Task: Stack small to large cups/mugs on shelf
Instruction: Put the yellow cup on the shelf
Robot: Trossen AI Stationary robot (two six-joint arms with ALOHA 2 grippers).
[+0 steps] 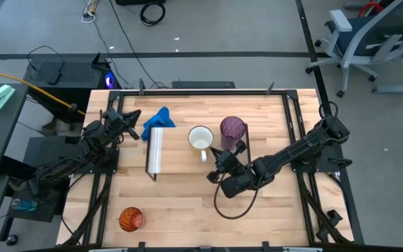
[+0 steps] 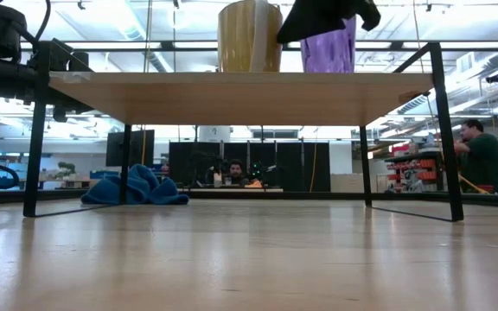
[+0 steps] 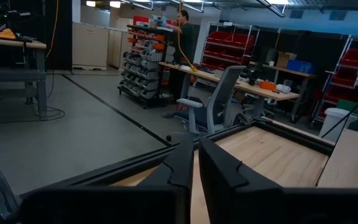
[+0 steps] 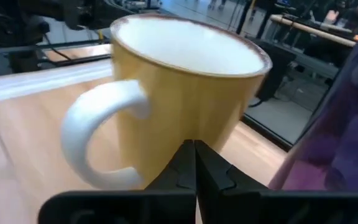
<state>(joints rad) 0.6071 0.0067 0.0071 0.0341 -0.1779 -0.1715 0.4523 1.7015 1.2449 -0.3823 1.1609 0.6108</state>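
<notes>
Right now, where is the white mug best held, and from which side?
Probably by the rim of the mug, from above: it stands upright and open-topped on the shelf. Its handle faces the right end effector, away from the purple tumbler close beside it.

Robotics lab, parts racks (image 3: 143, 65), workbenches (image 3: 241, 81), office chair (image 1: 359, 38), floor cables (image 1: 128, 31)

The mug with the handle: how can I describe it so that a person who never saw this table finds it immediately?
On the wooden table, find the low shelf near the middle. Two vessels stand on it side by side. The mug is the shorter one, yellowish outside, white inside with a white handle, unlike the purple tumbler beside it.
</notes>
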